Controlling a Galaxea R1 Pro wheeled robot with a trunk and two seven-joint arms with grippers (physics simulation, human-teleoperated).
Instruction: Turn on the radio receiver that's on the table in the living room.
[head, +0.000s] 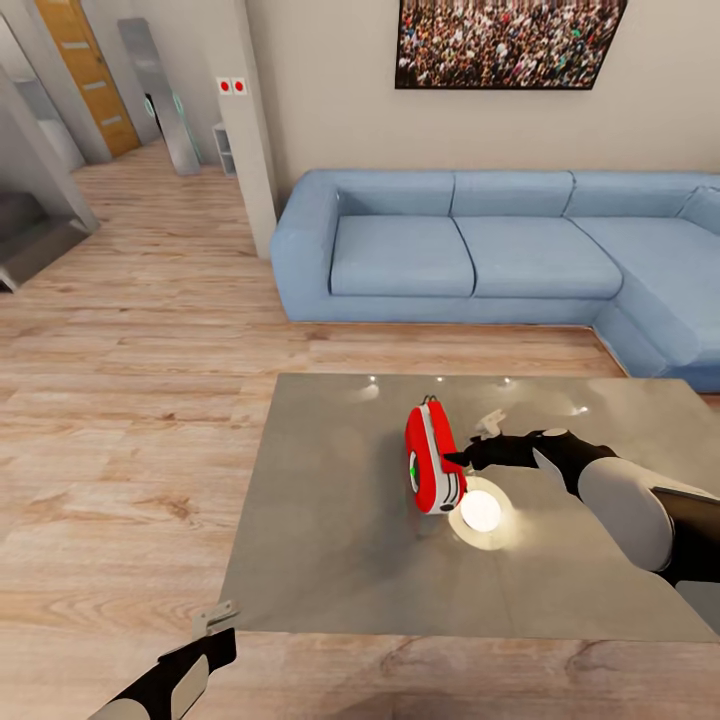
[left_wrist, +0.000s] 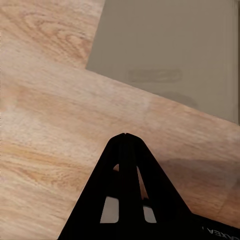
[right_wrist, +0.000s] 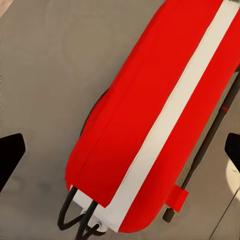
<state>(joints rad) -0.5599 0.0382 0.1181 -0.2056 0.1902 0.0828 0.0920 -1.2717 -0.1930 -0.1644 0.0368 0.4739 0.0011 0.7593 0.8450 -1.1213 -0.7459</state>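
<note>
The red radio receiver (head: 432, 458) stands on its edge near the middle of the glossy grey table (head: 320, 520), its dark dial with a green light facing left. My right gripper (head: 472, 440) reaches in from the right and is open, with its dark fingertips clear of the radio on both sides. In the right wrist view the radio (right_wrist: 150, 115), with its white trim band and thin handle, lies between the two spread fingertips of the gripper (right_wrist: 121, 152). My left gripper (head: 215, 620) hangs shut over the wood floor just off the table's near-left corner (left_wrist: 175, 50); its fingers (left_wrist: 125, 150) are pressed together.
A blue corner sofa (head: 470, 250) runs behind the table and along its right. A lamp's bright reflection (head: 480, 512) glows on the tabletop beside the radio. Light wood floor (head: 130, 400) stretches to the left toward a hallway with a wooden door (head: 90, 70).
</note>
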